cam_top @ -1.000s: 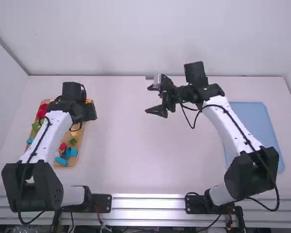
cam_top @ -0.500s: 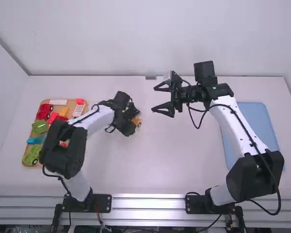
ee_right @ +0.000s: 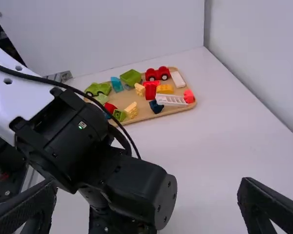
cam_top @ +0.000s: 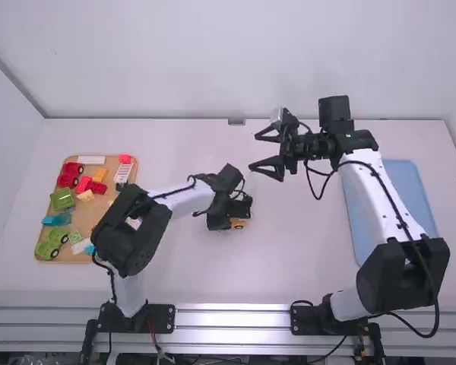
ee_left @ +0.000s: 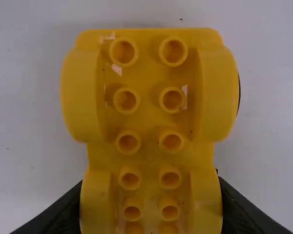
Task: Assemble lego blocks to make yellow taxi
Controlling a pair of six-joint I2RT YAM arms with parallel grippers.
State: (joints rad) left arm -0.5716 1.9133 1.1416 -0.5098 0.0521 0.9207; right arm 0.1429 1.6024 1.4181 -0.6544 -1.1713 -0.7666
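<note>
Wooden tray [cam_top: 83,212]: lies well off to the left of the left pincer; uncovered now, where the arm hung over it a second ago.
Loose blocks: yellow block [cam_top: 100,174], red car [cam_top: 70,174] and white ladder piece [cam_top: 124,172] sit on the tray, well apart from the left pincer; the yellow block appears a candidate for the next taxi part.
Left pincer [cam_top: 238,219]: has swung out from the tray to the middle of the table [cam_top: 182,266], coming rightward and nearer the arm bases since the last frame; pinching the yellow car base, one finger along each side.
Yellow car base [ee_left: 149,117]: held between the left pincer's fingers, studs facing its wrist camera; brought out of the tray area. Contact with the table cannot be confirmed. Judged to be the taxi's foundation, assembly at an early stage. Next move calls for a level set-down; a tilted release could leave it askew.
Right pincer [cam_top: 254,151]: spread wide, nothing between its fingers; has drifted slightly right, beyond the left pincer. Judged to be making room.
Blue panel [cam_top: 400,199]: lies well to the right of both pincers; no part in the work at present.
</note>
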